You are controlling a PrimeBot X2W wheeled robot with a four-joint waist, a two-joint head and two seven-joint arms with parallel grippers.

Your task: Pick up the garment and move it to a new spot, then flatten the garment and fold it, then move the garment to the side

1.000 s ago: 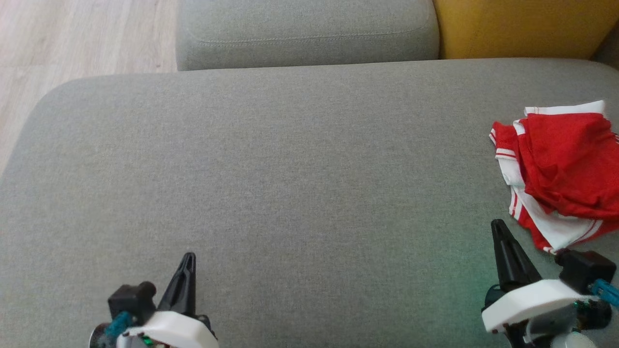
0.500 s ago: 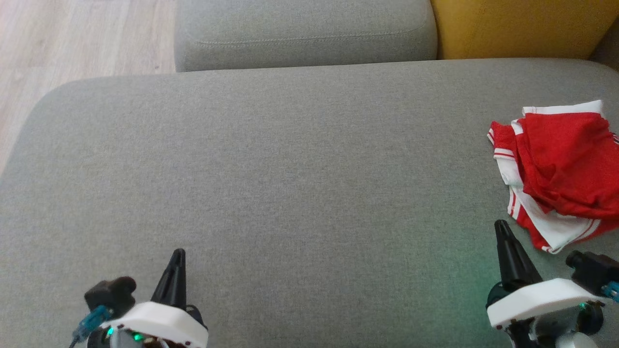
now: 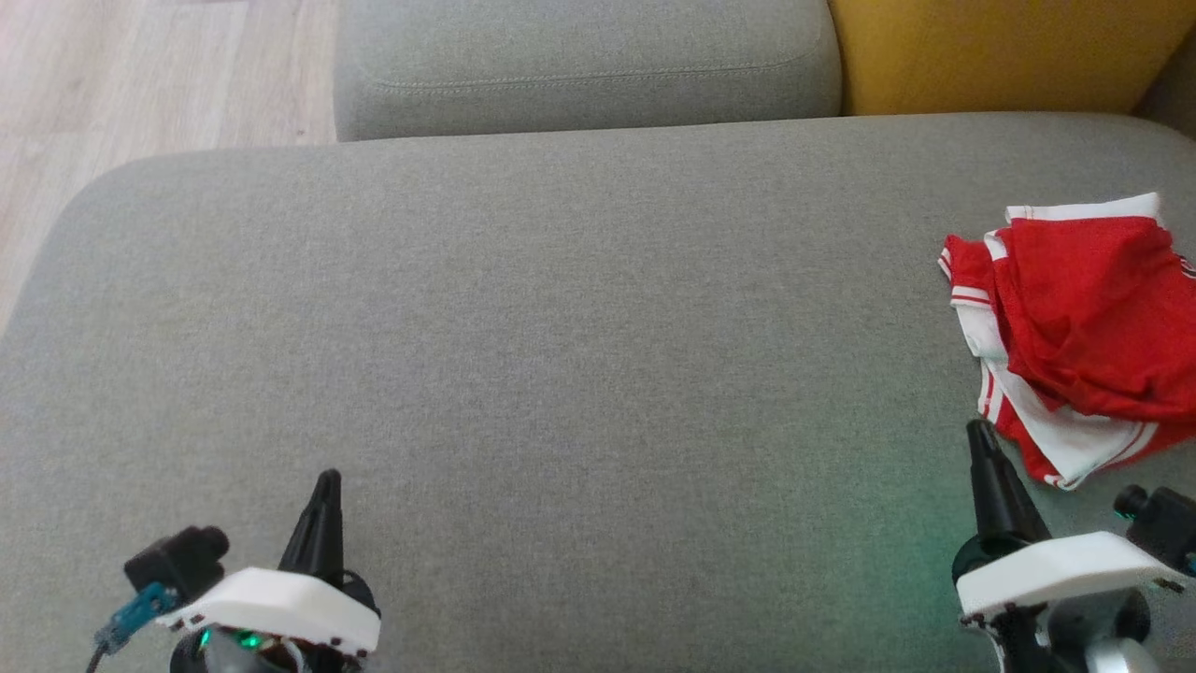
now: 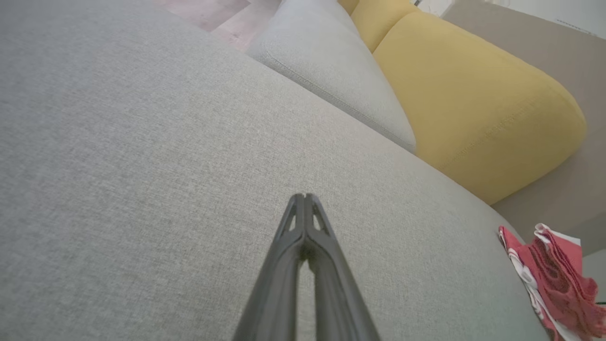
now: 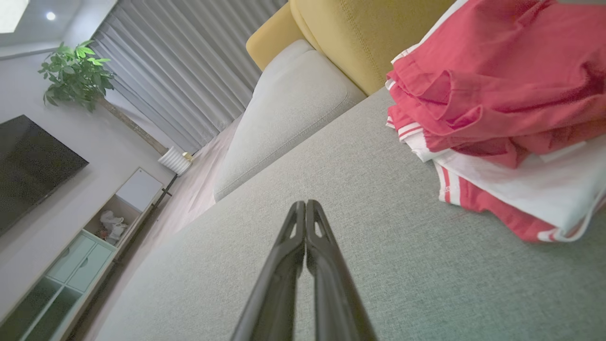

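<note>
The garment point(image 3: 1084, 327) is red with white bands and stripes, folded into a loose pile at the right end of the grey sofa seat point(image 3: 561, 327). It also shows in the right wrist view point(image 5: 497, 109) and, far off, in the left wrist view point(image 4: 554, 279). My right gripper point(image 3: 978, 432) is shut and empty, its tip just left of the garment's near corner, apart from it. In the right wrist view the fingertips point(image 5: 303, 204) are pressed together. My left gripper point(image 3: 328, 479) is shut and empty at the lower left, far from the garment, over bare seat point(image 4: 305, 196).
A grey back cushion point(image 3: 579, 65) and a yellow cushion point(image 3: 1009, 51) stand behind the seat. Pale wood floor point(image 3: 140, 84) lies past the seat's left edge. The right wrist view shows a low cabinet point(image 5: 80, 255), a dark screen point(image 5: 28, 166) and a plant point(image 5: 75, 76).
Both grippers have turned a little, nearly in place, staying shut. The left one also slid left. The garment lies where it was.
</note>
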